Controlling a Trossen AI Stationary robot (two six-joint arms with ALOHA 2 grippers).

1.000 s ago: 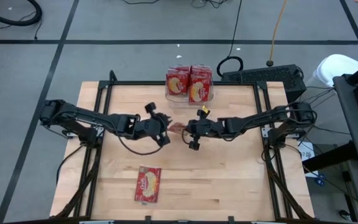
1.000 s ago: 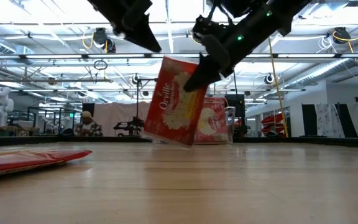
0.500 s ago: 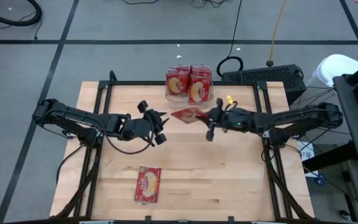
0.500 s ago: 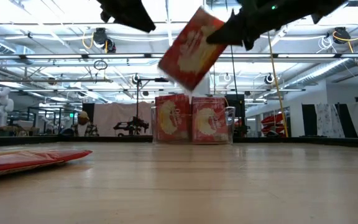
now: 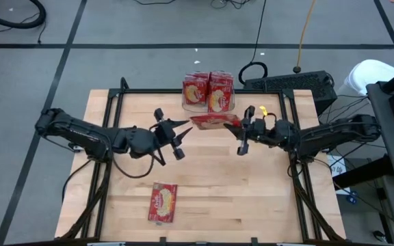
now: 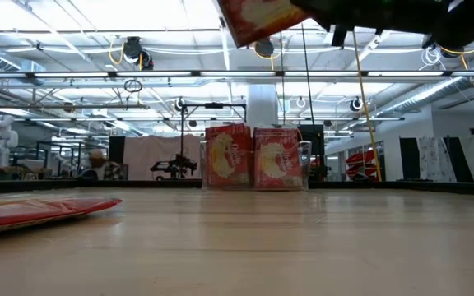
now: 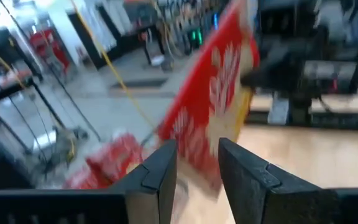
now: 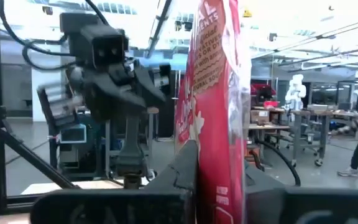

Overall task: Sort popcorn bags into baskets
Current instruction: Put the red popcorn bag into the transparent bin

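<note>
My right gripper (image 5: 238, 126) is shut on one red popcorn bag (image 5: 214, 121), high over the table just near of the basket; the bag (image 6: 257, 15) shows at the top of the low view. My left gripper (image 5: 181, 137) hovers open to the bag's left, touching nothing; its wrist view looks past the open fingers at the bag (image 7: 219, 99). The clear basket (image 5: 208, 104) stands at the table's far edge with red bags (image 6: 253, 158) upright inside. One more popcorn bag (image 5: 163, 203) lies flat near the table's near edge. My right gripper pinches the popcorn bag between its two fingers (image 8: 188, 165) at the bag's right-hand end (image 8: 219, 155). The fingers come level from the table's right. The bag is lifted clear and sticks out from the fingers toward the table's left.
A black frame (image 5: 183, 91) runs around the wooden table top. The flat bag (image 6: 39, 210) lies at the left of the low view. A black device with cables (image 5: 293, 83) sits beyond the table's far right corner. Bare wood (image 5: 252, 191) spreads near the right arm.
My right gripper has risen and drawn back toward the table's right and far edge, carrying the popcorn bag. The bag stood tilted with its lower edge at the table; now it is lifted clear, high up, near the basket. My left gripper stays open and has turned a little.
</note>
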